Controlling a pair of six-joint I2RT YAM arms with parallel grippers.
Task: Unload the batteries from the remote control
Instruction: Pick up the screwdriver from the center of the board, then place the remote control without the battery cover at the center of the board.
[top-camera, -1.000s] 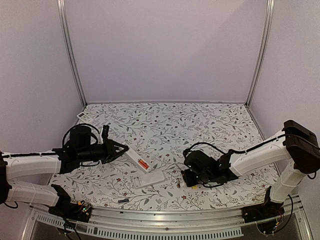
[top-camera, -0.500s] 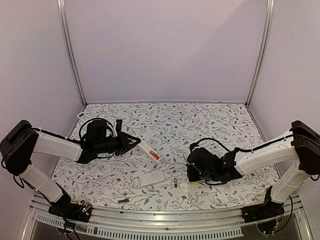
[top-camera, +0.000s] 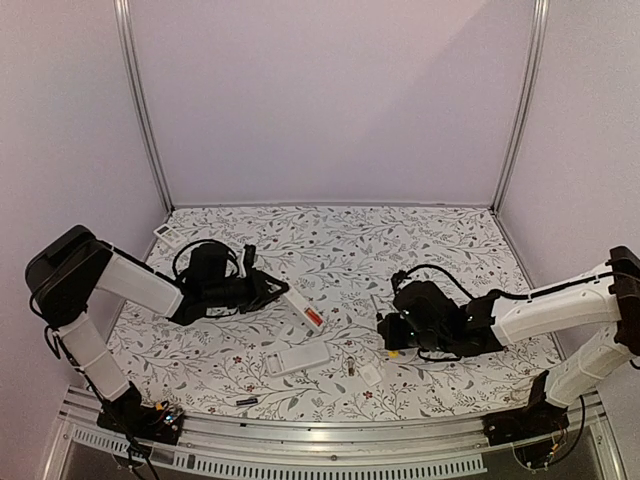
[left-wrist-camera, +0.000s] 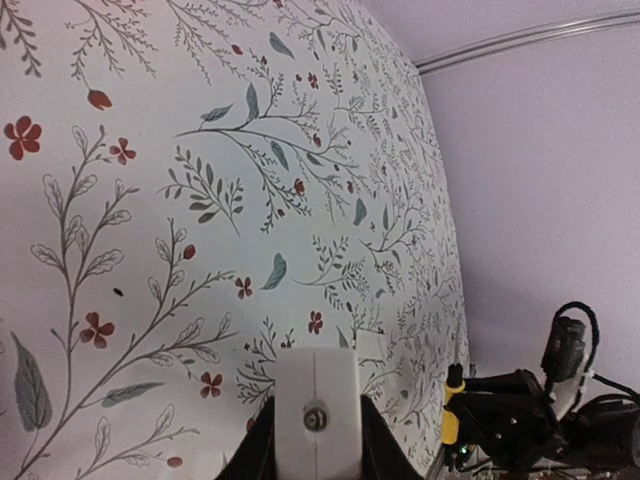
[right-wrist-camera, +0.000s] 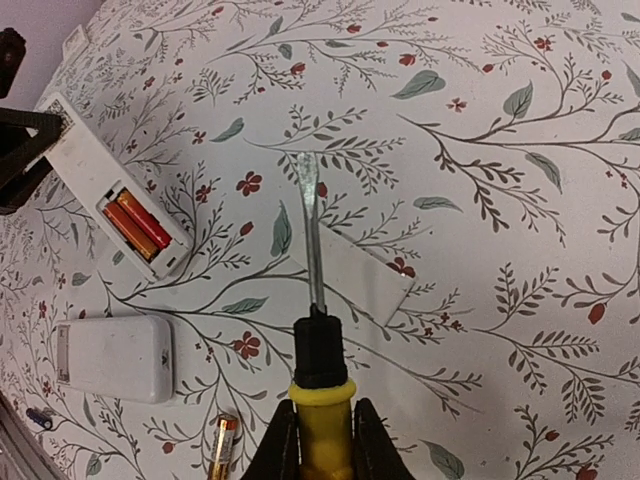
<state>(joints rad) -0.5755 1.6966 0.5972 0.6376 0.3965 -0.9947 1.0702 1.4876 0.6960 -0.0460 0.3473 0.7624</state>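
My left gripper (top-camera: 272, 291) is shut on one end of a white remote control (top-camera: 300, 308), held over the table's left centre. Its open compartment faces up and shows two red-orange batteries (right-wrist-camera: 135, 225). In the left wrist view the remote's end (left-wrist-camera: 315, 400) fills the gap between the fingers. My right gripper (right-wrist-camera: 322, 430) is shut on the yellow handle of a screwdriver (right-wrist-camera: 318, 350), its blade pointing toward the back. One loose battery (right-wrist-camera: 222, 445) lies on the table below the screwdriver, and a dark one (top-camera: 246, 401) lies near the front edge.
A second white remote (top-camera: 297, 358) lies flat at centre front. A flat white cover plate (right-wrist-camera: 355, 270) lies under the screwdriver's shaft. Another small white piece (top-camera: 166, 233) sits at the back left corner. Metal posts and walls bound the table.
My left arm has swung to the right and away, carrying the remote toward the table's middle. The right gripper has shifted slightly right and back with the screwdriver.
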